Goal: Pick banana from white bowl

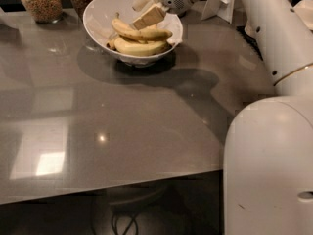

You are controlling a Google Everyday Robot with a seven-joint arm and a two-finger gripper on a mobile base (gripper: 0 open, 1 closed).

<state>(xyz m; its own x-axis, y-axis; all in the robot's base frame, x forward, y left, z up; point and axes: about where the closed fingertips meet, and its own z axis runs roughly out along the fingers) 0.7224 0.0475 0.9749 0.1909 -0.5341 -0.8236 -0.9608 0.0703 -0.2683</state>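
Yellow banana (143,34) in glossy white bowl (98,14); tan-fingered white tool (136,16) just above it; reflective grey table (122,131)

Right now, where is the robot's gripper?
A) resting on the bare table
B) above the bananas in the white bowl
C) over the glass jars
B: the gripper hangs over the white bowl, fingers apart, just above the top banana.
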